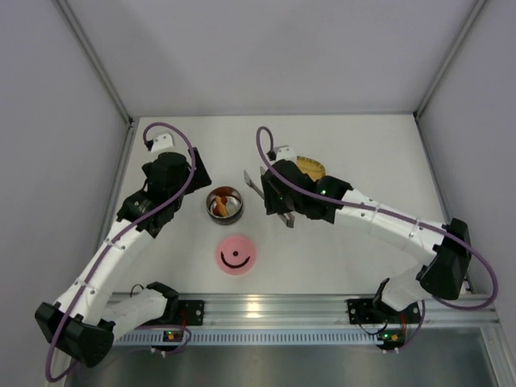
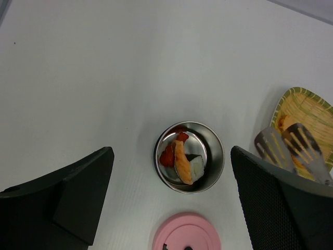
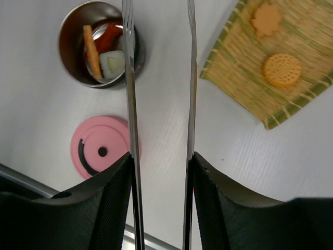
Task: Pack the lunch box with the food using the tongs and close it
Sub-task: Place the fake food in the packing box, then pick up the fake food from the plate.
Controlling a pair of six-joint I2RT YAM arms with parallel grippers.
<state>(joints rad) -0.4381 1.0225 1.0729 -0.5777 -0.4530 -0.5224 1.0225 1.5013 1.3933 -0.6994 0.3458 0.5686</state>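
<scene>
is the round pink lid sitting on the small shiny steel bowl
No, the pink lid lies on the white table, apart from the steel bowl.

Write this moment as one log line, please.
right hand: grips tongs | left hand: open | lunch box: food inside | lid: off | tray: holds two pieces

The left arm (image 1: 101, 270) and the right arm (image 1: 387, 222) are white shells broken by chunky black joints, each trailed by a looping purple cable (image 1: 192, 153) and tipped with broad black fingers (image 2: 276, 200), finely mesh-textured.

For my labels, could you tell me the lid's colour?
Pink lid, black smile; top view shows best.
</scene>
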